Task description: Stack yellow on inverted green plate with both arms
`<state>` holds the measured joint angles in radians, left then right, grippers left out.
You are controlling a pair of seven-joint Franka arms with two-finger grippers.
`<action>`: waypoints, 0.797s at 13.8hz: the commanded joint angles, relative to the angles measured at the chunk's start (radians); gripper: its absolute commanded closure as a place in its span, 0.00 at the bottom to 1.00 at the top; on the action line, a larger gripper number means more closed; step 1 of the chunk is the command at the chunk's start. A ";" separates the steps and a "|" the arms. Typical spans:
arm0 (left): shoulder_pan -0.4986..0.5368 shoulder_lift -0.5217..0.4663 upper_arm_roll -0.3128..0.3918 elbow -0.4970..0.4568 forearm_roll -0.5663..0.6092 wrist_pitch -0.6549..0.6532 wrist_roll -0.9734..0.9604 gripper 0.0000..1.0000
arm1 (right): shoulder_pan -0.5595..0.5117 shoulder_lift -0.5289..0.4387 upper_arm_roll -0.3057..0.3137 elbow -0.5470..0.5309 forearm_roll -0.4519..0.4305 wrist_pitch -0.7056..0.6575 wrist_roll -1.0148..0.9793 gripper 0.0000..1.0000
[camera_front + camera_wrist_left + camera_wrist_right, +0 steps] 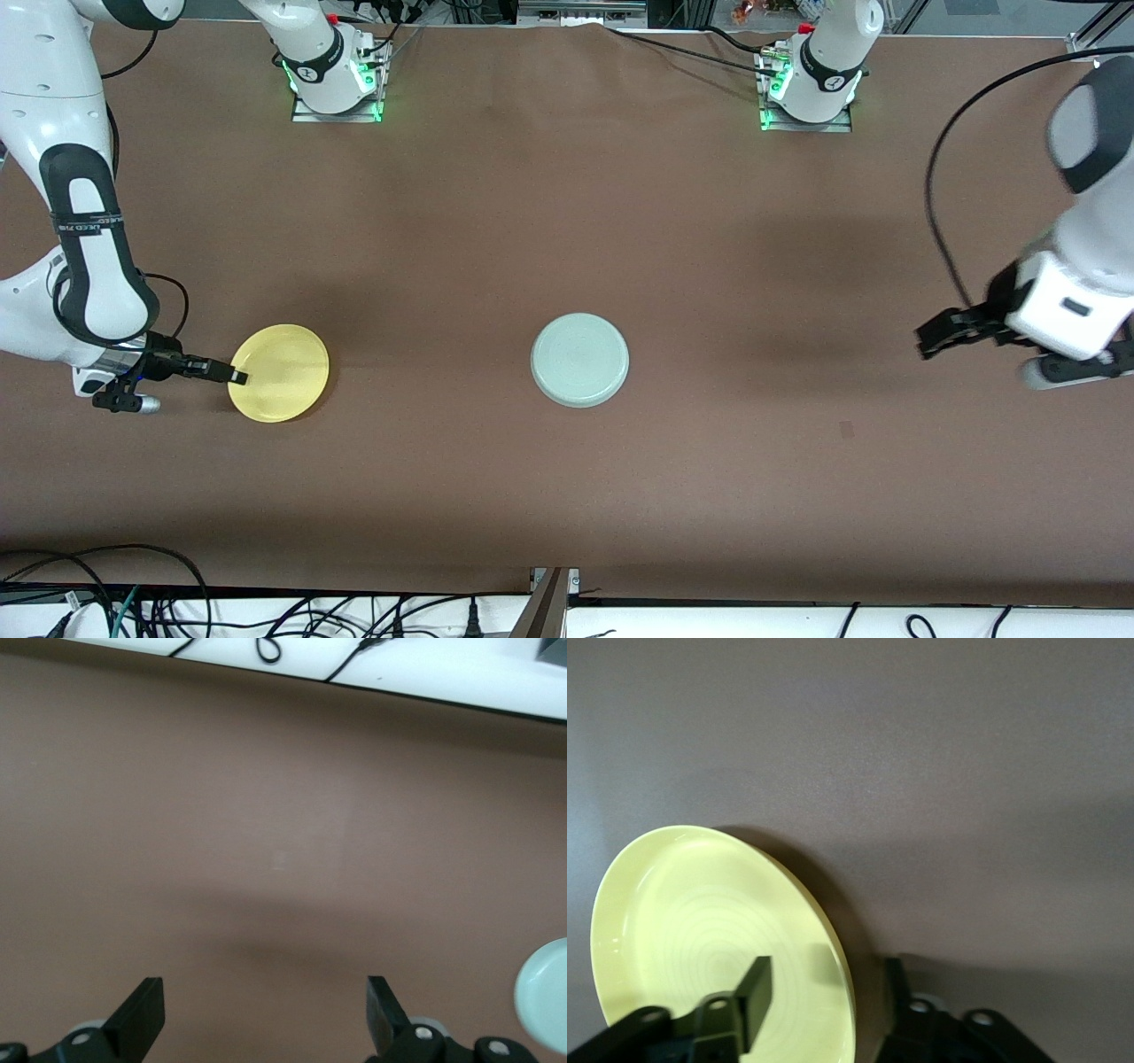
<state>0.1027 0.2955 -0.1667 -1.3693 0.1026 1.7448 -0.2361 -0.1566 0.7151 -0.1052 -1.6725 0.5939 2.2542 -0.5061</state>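
The yellow plate (283, 372) (700, 930) lies rim up toward the right arm's end of the table. My right gripper (237, 377) (826, 973) is at the plate's edge that faces that end. Its jaws straddle the rim, one finger over the plate's inside and the other outside the rim, with gaps still showing on both sides. The green plate (580, 360) (545, 1005) rests upside down at the table's middle, smooth underside up. My left gripper (926, 341) (264, 988) hangs open and empty over bare table toward the left arm's end, well apart from the green plate.
The brown table (567, 221) carries only the two plates. Both arm bases (335, 80) (811, 84) stand along its edge farthest from the front camera. Cables (133, 602) run along a white strip past the edge nearest that camera.
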 commanded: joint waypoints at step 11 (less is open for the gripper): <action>-0.008 -0.135 0.087 -0.131 -0.138 -0.189 0.241 0.00 | 0.081 -0.063 0.007 0.036 0.007 -0.077 0.079 1.00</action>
<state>0.0967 0.1856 -0.0848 -1.4754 -0.0096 1.5588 -0.0248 -0.1045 0.6961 -0.0963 -1.6383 0.5940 2.2306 -0.4901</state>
